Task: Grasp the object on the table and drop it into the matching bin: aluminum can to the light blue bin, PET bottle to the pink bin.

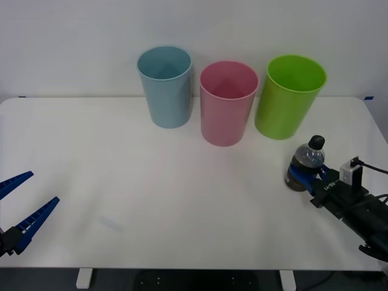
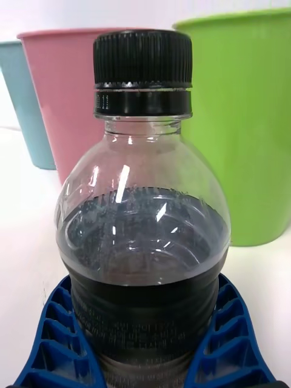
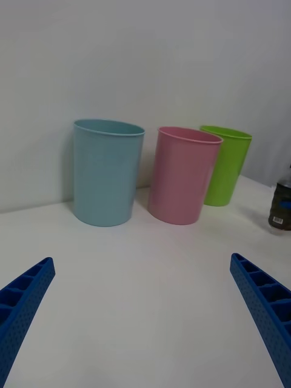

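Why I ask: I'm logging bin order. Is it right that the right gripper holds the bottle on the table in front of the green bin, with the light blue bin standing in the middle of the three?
Not quite. The front view shows the pink bin in the middle; the light blue bin stands at the left end. The rest holds: the right gripper is closed around the bottle on the table, in front of the green bin.

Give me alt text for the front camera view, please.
The right tool grips a small dark bottle standing near the white table's right edge. Blue, pink and green bins line the back; the left tool waits open.
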Tool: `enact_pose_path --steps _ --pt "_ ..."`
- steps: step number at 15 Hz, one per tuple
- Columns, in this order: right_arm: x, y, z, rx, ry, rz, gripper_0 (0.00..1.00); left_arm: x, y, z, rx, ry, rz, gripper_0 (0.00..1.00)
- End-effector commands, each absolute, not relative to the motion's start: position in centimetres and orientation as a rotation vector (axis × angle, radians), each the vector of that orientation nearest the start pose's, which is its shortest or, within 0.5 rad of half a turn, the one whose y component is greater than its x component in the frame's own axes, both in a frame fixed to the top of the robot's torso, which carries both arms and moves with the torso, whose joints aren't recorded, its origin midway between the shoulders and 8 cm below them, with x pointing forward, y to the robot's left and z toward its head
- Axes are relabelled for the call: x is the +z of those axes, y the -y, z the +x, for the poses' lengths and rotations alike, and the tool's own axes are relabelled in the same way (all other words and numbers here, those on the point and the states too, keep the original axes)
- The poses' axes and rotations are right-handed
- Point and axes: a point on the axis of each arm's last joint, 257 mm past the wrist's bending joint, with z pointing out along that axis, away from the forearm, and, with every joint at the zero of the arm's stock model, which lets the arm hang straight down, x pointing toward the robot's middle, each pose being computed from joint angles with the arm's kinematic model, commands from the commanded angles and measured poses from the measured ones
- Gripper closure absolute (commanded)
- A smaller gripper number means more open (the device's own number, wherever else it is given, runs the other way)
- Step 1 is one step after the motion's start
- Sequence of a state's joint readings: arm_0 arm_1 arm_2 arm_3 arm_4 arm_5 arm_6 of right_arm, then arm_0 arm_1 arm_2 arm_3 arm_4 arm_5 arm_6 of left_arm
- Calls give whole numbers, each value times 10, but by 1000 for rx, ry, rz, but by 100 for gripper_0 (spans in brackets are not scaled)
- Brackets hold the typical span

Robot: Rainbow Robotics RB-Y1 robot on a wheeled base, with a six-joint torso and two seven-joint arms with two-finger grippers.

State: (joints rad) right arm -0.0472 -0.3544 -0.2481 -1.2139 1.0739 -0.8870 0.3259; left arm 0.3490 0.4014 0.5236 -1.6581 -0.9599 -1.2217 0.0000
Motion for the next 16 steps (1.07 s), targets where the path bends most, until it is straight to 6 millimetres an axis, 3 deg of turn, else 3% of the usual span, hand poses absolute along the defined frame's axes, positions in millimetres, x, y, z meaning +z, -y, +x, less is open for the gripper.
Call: enact_pose_path --steps 1,12,16 --pt "-237 278 488 430 -1508 -436 100 -169 -330 342 -567 -1441 465 0" --pt "-124 257 477 680 -1399 -373 100 -169 -330 342 -567 -1441 465 0" --pt "-79 244 482 733 -1343 -415 100 -169 -330 342 -567 -1441 465 0"
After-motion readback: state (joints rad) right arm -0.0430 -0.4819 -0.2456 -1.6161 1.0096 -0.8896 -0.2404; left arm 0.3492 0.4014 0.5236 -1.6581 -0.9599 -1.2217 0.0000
